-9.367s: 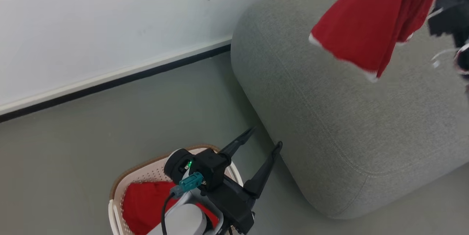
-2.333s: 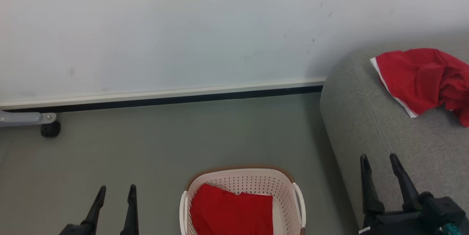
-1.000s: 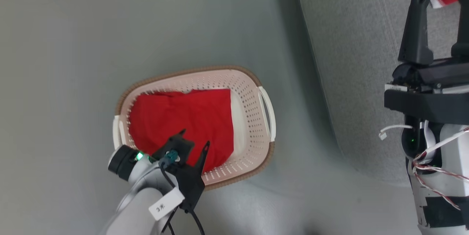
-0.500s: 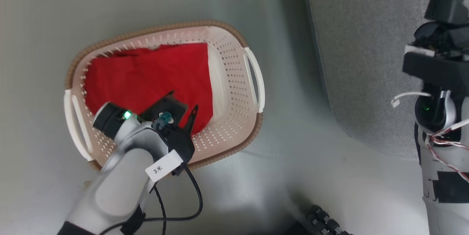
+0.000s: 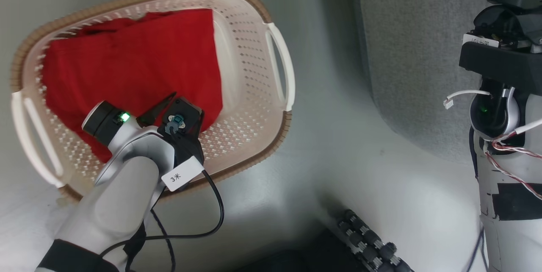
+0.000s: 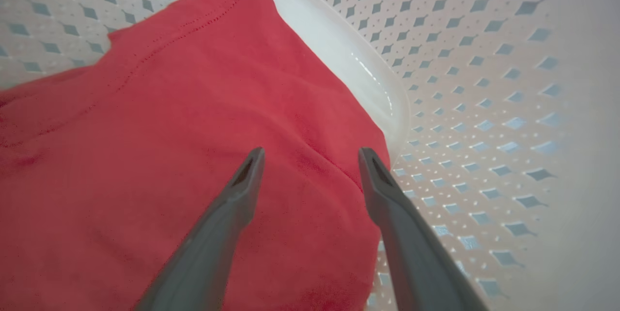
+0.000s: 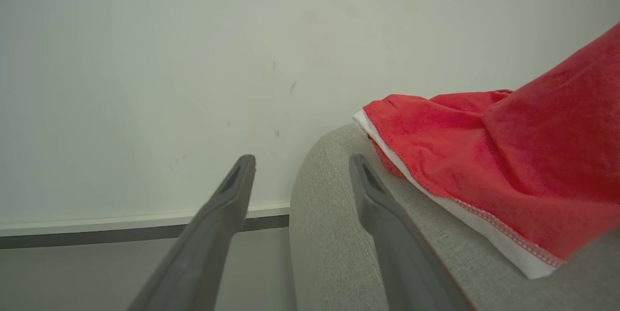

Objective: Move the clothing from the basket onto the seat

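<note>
Now another pick is under way. Over the last second the whole head view has dropped toward the floor point(image 5: 338, 145), so we read that as our waist bending, not the basket point(image 5: 237, 166) sliding. With it the left claw point(image 6: 311, 156) has come down inside the basket. Its 2 fingers point(image 6: 232, 204) stand spread wide with nothing between them, tips poised just over the remaining red clothing point(image 6: 169, 132). Whether they already touch the fabric we cannot tell. The cloth lies flat under and ahead of the claw. Its edge runs just past the finger on the right of the left wrist view, with bare perforated plastic beyond that.

The right claw point(image 7: 301, 162) is likewise released and empty. A few seconds ago it carried 1 red garment through the air. That garment point(image 7: 484, 156), the piece with white stitched edging, now rests on the seat point(image 7: 339, 233). It lies ahead of the claw and off to the right side of its wrist view, apart from both fingers. The pale wall point(image 7: 145, 59) stands ahead of its other finger.

So we judge 1 piece delivered and at least 1 left. Next the left claw needs to press down a little and pinch a fold. Cloth lying this flat may slip out, so biting near the edge beside that finger looks the safer choice.
</note>
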### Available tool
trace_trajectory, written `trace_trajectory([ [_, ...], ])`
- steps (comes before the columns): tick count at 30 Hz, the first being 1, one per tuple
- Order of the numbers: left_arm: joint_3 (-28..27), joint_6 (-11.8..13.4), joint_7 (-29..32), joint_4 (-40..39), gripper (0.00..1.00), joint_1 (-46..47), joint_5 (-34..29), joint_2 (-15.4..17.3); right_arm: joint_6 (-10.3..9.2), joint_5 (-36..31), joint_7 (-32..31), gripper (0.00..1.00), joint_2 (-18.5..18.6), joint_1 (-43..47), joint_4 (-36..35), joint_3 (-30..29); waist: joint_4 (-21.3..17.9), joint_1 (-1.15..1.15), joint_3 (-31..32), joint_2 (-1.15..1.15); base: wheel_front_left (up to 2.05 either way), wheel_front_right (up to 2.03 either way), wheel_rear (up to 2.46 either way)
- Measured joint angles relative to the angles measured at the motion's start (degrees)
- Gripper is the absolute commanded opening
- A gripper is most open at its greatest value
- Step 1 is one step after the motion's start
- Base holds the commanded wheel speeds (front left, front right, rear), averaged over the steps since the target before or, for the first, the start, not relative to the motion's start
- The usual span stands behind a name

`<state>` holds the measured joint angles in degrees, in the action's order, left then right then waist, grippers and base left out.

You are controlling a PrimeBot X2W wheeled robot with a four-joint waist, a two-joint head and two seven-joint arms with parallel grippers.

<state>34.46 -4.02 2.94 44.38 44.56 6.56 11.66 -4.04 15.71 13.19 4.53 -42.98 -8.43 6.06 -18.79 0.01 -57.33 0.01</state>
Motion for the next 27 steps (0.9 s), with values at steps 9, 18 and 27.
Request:
trace_trajectory([
  [9, 0.5, 1.0, 0.0, 3.6, 1.00, 1.2, -1.0, 1.3, 0.00, 0.5, 0.6, 1.00, -0.3, -0.9, 1.5, 0.3, -2.4, -0.01, -1.9, -0.02, 0.00, 0.00, 0.00],
  [18, 0.8, 3.0, 0.0, 7.0, 1.00, 2.5, -2.8, 1.4, 0.00, 0.5, 1.1, 1.00, -0.6, -1.0, 3.0, 0.3, -3.3, -0.01, -2.4, -0.01, 0.00, 0.00, 0.00],
  [27, 1.4, 3.5, -0.5, 8.9, 0.00, 3.7, -3.2, 1.1, 0.01, 0.7, 1.5, 1.00, -0.8, -1.0, 4.0, 0.3, -3.8, -0.01, -2.3, -0.02, 0.00, 0.00, 0.00],
])
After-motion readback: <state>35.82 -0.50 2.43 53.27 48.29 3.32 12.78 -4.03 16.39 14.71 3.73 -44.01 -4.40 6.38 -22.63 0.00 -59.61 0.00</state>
